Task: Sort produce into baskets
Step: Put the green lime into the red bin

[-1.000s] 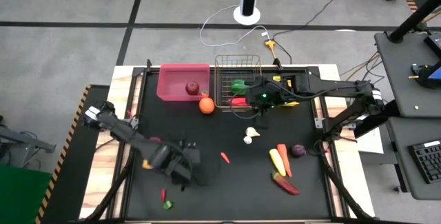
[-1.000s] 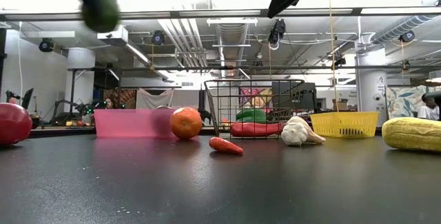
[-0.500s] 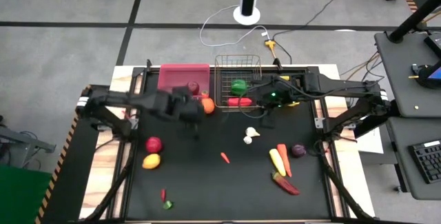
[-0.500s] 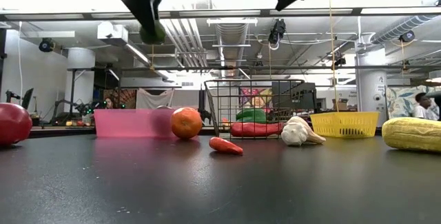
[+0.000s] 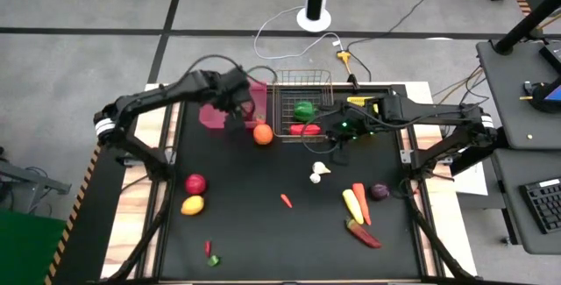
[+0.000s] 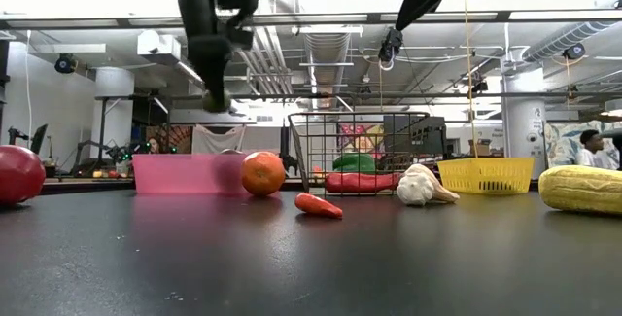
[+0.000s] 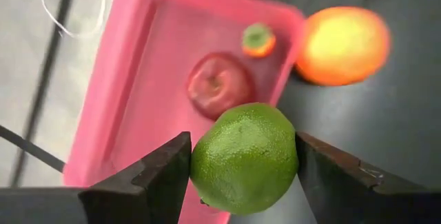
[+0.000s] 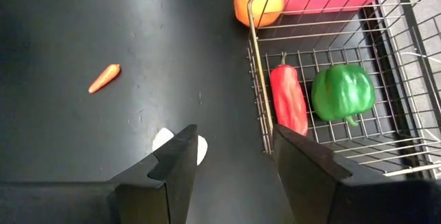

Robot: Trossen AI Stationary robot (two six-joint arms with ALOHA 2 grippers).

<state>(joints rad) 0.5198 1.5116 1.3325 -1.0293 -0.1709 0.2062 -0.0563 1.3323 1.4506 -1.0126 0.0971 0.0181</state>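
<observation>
One lime [image 7: 244, 156]: clamped between the left gripper [image 7: 242, 176] jaws, above the pink bin [image 7: 148, 79].
Handling: looked light, hard, round, slippery; gripped across its middle.
Bin: held an apple [image 7: 220, 85].
Right gripper [image 8: 233, 156]: jaws apart, empty, beside the wire basket [image 8: 386, 65].

table [image 5: 263, 232]: black top | on it: pink bin [image 5: 215, 114], wire basket [image 5: 302, 101], orange [image 5: 262, 133], garlic [image 5: 319, 172], corn [image 5: 351, 205]
</observation>
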